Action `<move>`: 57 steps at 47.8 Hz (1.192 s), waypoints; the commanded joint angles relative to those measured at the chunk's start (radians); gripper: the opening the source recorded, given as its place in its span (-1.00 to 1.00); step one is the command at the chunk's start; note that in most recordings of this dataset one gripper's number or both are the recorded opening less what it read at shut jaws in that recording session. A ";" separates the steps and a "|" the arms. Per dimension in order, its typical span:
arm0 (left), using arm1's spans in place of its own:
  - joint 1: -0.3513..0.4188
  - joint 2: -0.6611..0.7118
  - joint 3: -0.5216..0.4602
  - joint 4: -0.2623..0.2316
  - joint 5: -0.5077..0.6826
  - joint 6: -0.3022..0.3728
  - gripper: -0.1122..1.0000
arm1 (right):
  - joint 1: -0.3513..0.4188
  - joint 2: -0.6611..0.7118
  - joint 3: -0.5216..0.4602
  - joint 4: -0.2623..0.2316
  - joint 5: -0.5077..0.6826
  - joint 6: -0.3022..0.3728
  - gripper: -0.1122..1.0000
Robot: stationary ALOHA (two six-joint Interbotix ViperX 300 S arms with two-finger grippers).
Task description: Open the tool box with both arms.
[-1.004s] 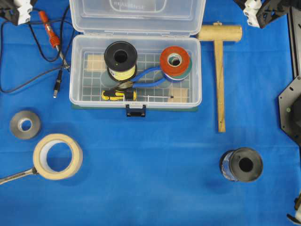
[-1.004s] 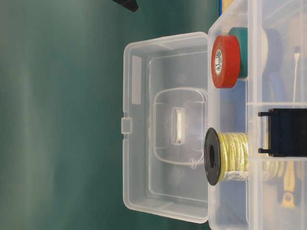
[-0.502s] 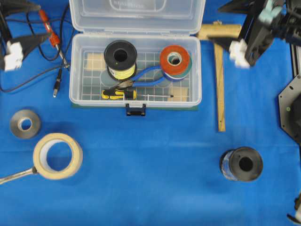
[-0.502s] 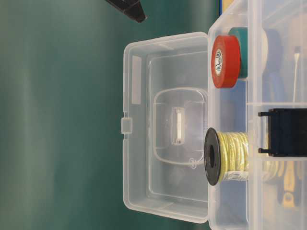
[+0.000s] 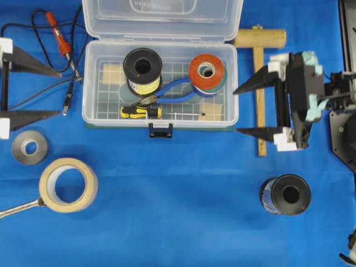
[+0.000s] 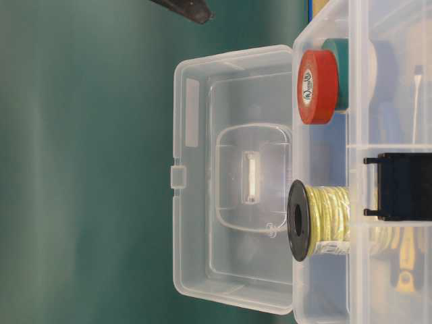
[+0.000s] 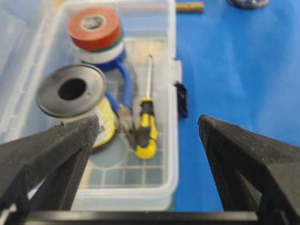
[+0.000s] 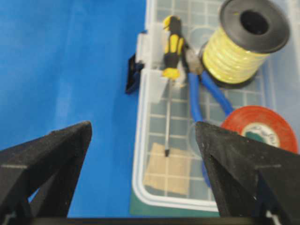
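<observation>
Tool box point(image 5: 160, 89) lid-up at the desk's point(image 5: 183, 194) far middle, left gripper point(image 5: 60, 93) and right gripper point(image 5: 236, 110) flanking it with fingers wide apart and empty, wooden mallet point(image 5: 259, 83) under the right gripper, red probe cable point(image 5: 61, 47) beside the left, tape rolls point(image 5: 68, 184) in front.

Your left gripper point(image 5: 60, 92) comes down from the top-left corner of the overhead view and now sits at the left edge, fingers spread, pointing at the tool box point(image 5: 160, 89). Your right gripper point(image 5: 236, 110) swings in from the top-right corner; it now stands just right of the box over the wooden mallet point(image 5: 259, 78), likewise spread.
</observation>
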 commanded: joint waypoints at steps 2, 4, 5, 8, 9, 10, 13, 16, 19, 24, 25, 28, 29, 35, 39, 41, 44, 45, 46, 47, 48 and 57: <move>-0.012 0.008 -0.011 -0.002 -0.005 -0.002 0.85 | 0.006 -0.006 -0.012 0.000 0.012 0.000 0.76; -0.015 0.002 -0.011 -0.002 -0.002 -0.002 0.85 | 0.008 -0.012 -0.009 0.002 0.026 0.000 0.76; -0.017 -0.005 -0.009 -0.002 0.000 -0.002 0.85 | 0.006 -0.017 -0.008 0.002 0.034 0.000 0.76; -0.026 -0.021 -0.006 0.000 0.003 -0.002 0.85 | 0.006 -0.038 0.002 0.002 0.049 0.000 0.76; -0.028 -0.031 -0.003 -0.002 0.003 -0.002 0.85 | 0.008 -0.049 0.008 0.002 0.049 0.000 0.76; -0.029 -0.038 0.000 -0.002 0.003 -0.002 0.85 | 0.008 -0.058 0.012 0.002 0.052 0.000 0.76; -0.034 -0.067 0.018 -0.002 0.002 -0.002 0.85 | 0.008 -0.098 0.040 0.002 0.049 0.000 0.76; -0.035 -0.094 0.044 -0.002 -0.005 -0.003 0.85 | 0.008 -0.137 0.069 0.002 0.034 0.000 0.76; -0.035 -0.120 0.072 -0.005 -0.006 -0.006 0.85 | 0.008 -0.176 0.107 0.003 0.009 0.003 0.76; -0.038 -0.158 0.110 -0.005 -0.008 -0.026 0.85 | 0.008 -0.252 0.183 0.015 -0.052 0.020 0.76; -0.038 -0.166 0.117 -0.005 -0.008 -0.029 0.85 | 0.008 -0.265 0.196 0.017 -0.064 0.025 0.76; -0.038 -0.187 0.135 -0.005 -0.008 -0.040 0.85 | 0.009 -0.301 0.239 0.017 -0.095 0.035 0.76; -0.038 -0.195 0.140 -0.005 -0.008 -0.043 0.85 | 0.008 -0.311 0.253 0.017 -0.104 0.038 0.76; -0.040 -0.238 0.183 -0.005 -0.025 -0.051 0.85 | 0.008 -0.359 0.328 0.018 -0.178 0.060 0.75; -0.041 -0.255 0.212 -0.005 -0.055 -0.057 0.85 | 0.008 -0.365 0.370 0.018 -0.236 0.069 0.76; -0.044 -0.259 0.225 -0.005 -0.071 -0.061 0.85 | 0.008 -0.364 0.388 0.023 -0.268 0.074 0.75; -0.048 -0.261 0.249 -0.006 -0.089 -0.067 0.84 | 0.008 -0.356 0.417 0.031 -0.316 0.078 0.75; -0.049 -0.261 0.255 -0.005 -0.095 -0.071 0.84 | 0.008 -0.350 0.434 0.035 -0.341 0.081 0.75; -0.049 -0.261 0.262 -0.005 -0.100 -0.074 0.84 | 0.008 -0.347 0.442 0.038 -0.356 0.083 0.75; -0.049 -0.261 0.268 -0.005 -0.106 -0.078 0.84 | 0.008 -0.342 0.451 0.041 -0.370 0.083 0.75; -0.049 -0.261 0.276 -0.005 -0.117 -0.083 0.84 | 0.008 -0.337 0.460 0.046 -0.385 0.084 0.75; -0.055 -0.261 0.288 -0.005 -0.146 -0.100 0.84 | 0.008 -0.288 0.518 0.067 -0.508 0.084 0.75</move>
